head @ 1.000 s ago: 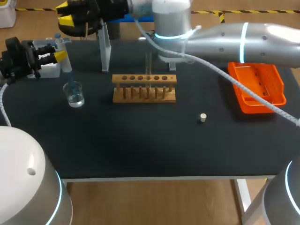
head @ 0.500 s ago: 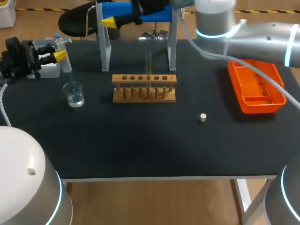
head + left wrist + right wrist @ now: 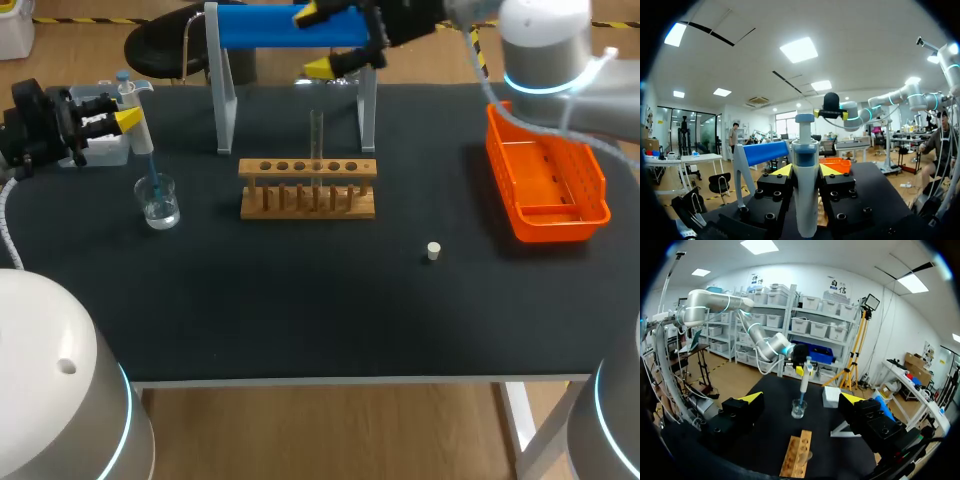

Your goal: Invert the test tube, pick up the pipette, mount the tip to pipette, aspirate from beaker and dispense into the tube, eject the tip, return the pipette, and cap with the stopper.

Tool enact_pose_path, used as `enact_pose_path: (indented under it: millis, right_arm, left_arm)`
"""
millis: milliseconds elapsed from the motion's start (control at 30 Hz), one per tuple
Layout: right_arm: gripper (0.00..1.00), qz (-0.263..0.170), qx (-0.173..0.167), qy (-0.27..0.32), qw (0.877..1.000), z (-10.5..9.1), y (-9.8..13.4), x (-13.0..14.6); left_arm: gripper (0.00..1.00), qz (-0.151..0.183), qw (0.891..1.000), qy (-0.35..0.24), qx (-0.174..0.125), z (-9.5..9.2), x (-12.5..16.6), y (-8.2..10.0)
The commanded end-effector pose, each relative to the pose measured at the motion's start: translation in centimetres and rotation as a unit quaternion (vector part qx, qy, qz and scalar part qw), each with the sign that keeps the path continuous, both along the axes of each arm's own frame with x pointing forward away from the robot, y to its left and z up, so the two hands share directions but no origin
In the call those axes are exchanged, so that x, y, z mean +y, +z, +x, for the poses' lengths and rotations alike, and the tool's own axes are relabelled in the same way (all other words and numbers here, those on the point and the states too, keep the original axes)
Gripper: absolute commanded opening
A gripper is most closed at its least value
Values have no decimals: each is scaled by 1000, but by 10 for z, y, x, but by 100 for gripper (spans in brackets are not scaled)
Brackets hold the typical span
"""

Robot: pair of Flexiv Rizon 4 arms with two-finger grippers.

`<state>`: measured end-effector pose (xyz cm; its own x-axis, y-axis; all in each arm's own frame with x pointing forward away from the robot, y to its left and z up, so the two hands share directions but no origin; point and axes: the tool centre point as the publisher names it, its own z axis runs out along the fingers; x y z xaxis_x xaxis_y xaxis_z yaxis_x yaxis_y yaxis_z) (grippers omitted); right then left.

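My left gripper point(image 3: 127, 117) is shut on the pipette point(image 3: 137, 128) at the table's far left. The pipette stands upright with its blue tip down in the glass beaker point(image 3: 159, 201). In the left wrist view the pipette point(image 3: 805, 190) sits between the yellow fingers. The test tube point(image 3: 316, 134) stands mouth-up in the wooden rack point(image 3: 308, 188). My right gripper point(image 3: 315, 42) hangs open and empty beside the blue stand point(image 3: 262, 26), high above the rack. From the right wrist, the open gripper point(image 3: 802, 398) looks toward the beaker point(image 3: 799, 410) and pipette point(image 3: 804, 378). The stopper point(image 3: 433, 251) lies on the mat.
The orange tip box point(image 3: 547, 178) sits at the right side of the table. A white box point(image 3: 103, 140) lies behind my left gripper. The stand's grey legs point(image 3: 225, 100) rise just behind the rack. Dark mat lies bare in front of the rack.
My right arm has swung from the far left across the stand to its right end, and its fingers have spread wider. The left arm, the pipette and the beaker have not moved.
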<state>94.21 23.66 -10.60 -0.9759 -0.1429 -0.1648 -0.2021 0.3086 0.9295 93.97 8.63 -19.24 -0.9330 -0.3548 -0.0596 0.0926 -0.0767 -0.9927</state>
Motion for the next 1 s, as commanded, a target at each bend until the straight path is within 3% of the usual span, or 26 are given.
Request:
enact_pose_path:
  millis: [33, 400, 1000]
  right_arm:
    - [100, 4, 3, -7, 1000, 1, -10, -42]
    - [100, -2, 18, -25, 1000, 12, -72, -66]
    - [100, -20, 50, -45, 998, 16, -154, -54]
  left_arm:
    - [0, -1, 1000, -2, 0, 1, 1, 0]
    - [0, -1, 1000, -2, 0, 1, 1, 0]
    - [0, -1, 1000, -2, 0, 1, 1, 0]
